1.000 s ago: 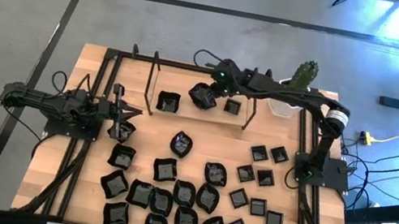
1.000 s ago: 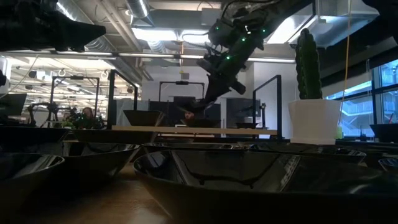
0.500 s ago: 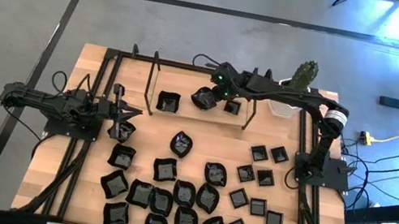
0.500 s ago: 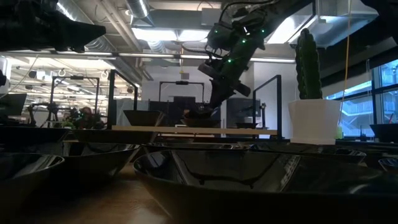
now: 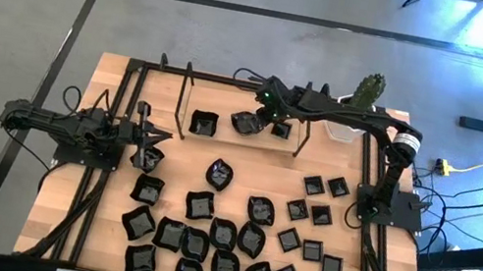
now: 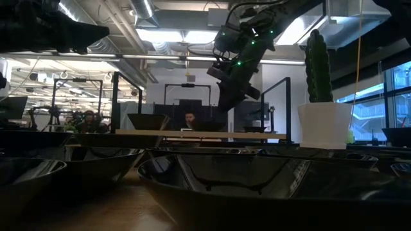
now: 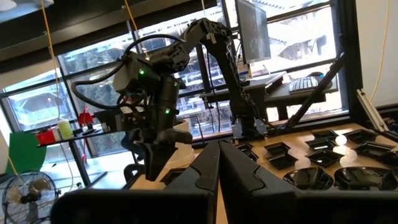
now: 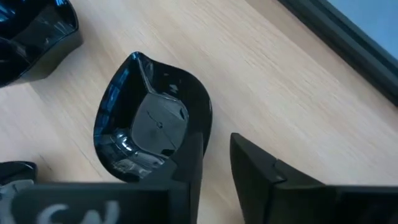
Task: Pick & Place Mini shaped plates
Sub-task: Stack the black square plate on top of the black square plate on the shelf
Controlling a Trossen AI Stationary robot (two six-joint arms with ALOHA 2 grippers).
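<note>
The right gripper (image 8: 214, 168) stands with its jaws apart over the far middle of the table (image 5: 105, 231), one finger (image 8: 186, 171) overlapping the near rim of a leaf-shaped plate (image 8: 152, 124) and the other finger out over bare wood; nothing is clamped between them, and the plate lies flat on the wood between a squarish plate (image 5: 205, 124) and a small flat one (image 5: 280, 129) in the far row. Whether that finger touches the rim cannot be told. The left gripper (image 7: 219, 171) waits at the left side of the table with its fingers pressed together and nothing between them, held high above the dishes. The rest of the plates (image 5: 223, 242) are scattered over the near half of the table, rounded ones bunched to the left and flat squares (image 5: 311, 251) spread to the right, and a cactus pot (image 5: 366, 90) stands at the far edge. These dishes look light, hard and very glossy, so they would likely slip in a loose grip and skate on the wood if nudged; they may chip if dropped. The raised rim is probably the best hold, one finger inside the bowl and one outside, pinching the wall where it runs straightest, not at the pointed tip.
</note>
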